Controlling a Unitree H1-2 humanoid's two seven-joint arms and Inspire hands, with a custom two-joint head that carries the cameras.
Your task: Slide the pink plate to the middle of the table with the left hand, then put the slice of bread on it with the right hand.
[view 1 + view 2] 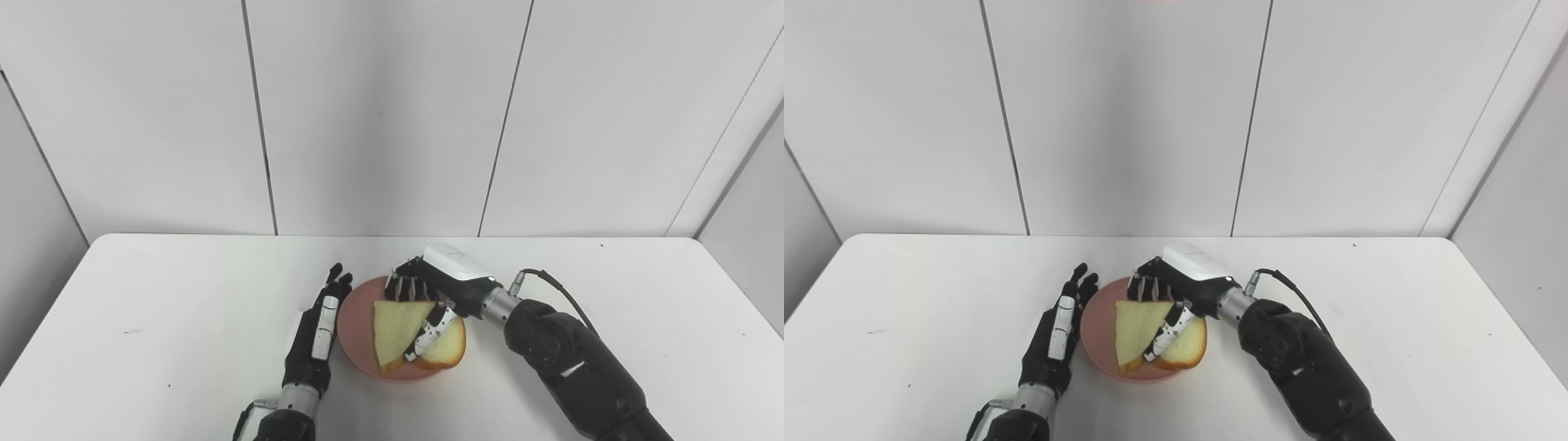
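The pink plate [356, 321] sits near the middle of the white table. A slice of bread [397, 327] with a brown crust lies tilted over it, its lower right part reaching past the plate's rim. My right hand [429, 300] is shut on the bread, fingers behind its top edge and thumb across its front. My left hand [318, 327] stands open on its edge against the plate's left rim, fingers straight and pointing away from me.
The white table [153, 318] stretches wide on both sides of the plate. Grey wall panels stand behind its far edge. A cable loops off my right wrist [551, 283].
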